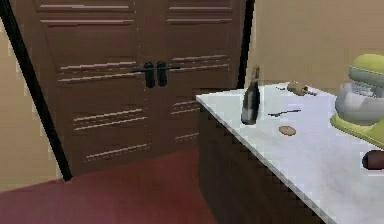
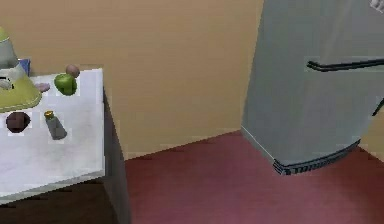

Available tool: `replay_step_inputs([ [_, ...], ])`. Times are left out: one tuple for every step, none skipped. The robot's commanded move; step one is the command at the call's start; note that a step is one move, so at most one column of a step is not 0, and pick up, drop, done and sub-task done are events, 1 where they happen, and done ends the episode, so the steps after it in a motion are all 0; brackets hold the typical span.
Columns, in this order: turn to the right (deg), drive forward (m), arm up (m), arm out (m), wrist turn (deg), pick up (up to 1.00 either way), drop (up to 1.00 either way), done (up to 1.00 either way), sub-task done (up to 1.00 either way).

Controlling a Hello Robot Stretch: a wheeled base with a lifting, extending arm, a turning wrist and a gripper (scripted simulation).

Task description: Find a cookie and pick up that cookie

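2 big brown doors (image 1: 150,75) stand past the white tabletop (image 1: 300,165). A mixer (image 1: 362,100) sits at its wall edge. A bottle (image 1: 251,97) stands near its corner. The cookie (image 1: 288,130), flat and tan, lies just beside the bottle, likely left out to eat. I cannot tell how the tool is set.

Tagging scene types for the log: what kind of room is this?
Most likely a kitchen: a grey refrigerator stands against the wall, and a white counter carries a stand mixer and a dark bottle.
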Motion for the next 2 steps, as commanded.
replay_step_inputs([
  [0.0, 0.4, 0.0, 0.0, 0.0, 0.0, 0.0, 0.0, 0.0],
  [-39.0, 0.0, 0.0, 0.0, 0.0, 0.0, 0.0, 0.0, 0.0],
])
